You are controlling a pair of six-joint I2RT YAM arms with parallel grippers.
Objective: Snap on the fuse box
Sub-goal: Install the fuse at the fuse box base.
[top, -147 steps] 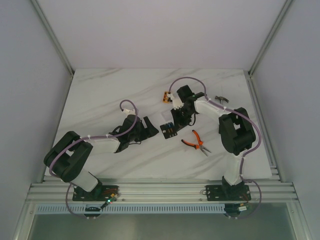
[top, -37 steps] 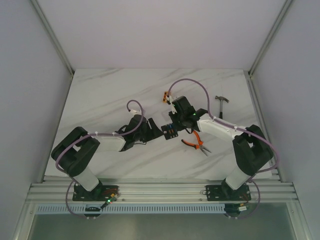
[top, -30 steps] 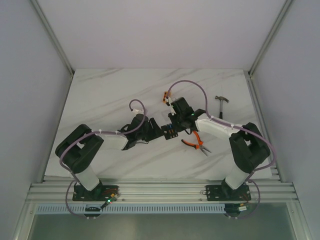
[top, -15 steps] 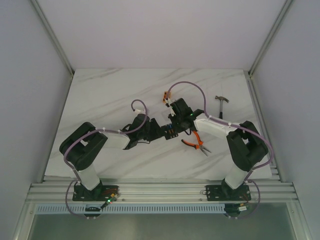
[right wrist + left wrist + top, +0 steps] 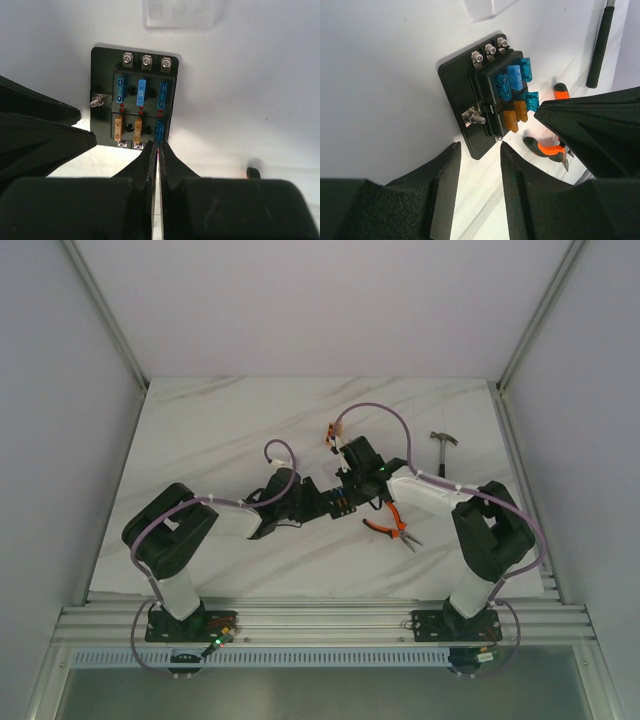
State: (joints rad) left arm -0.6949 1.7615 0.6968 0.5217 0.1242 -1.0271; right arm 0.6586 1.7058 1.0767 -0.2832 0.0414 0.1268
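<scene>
Lying flat near the middle of the marbled surface, the fuse box sits well clear of every edge. There is broad bare room to the left and at the back. Orange-handled pliers lie just beside it on the right, a hammer lies near the right edge, and a small orange block lies beyond it. From above, both tools cover only part of the box. In the wrist views a clear plastic piece past it is cut off by the frame, and the pliers show only in part. The left tool stands moderately wide, its fingers either side of the box's near corner; I cannot tell whether they touch it. The right tool is pinched tight with nothing between its tips, which meet the box's edge by a blue fuse. Both arms bend at the elbow and reach inward, their wrists apart on either side of the box.
</scene>
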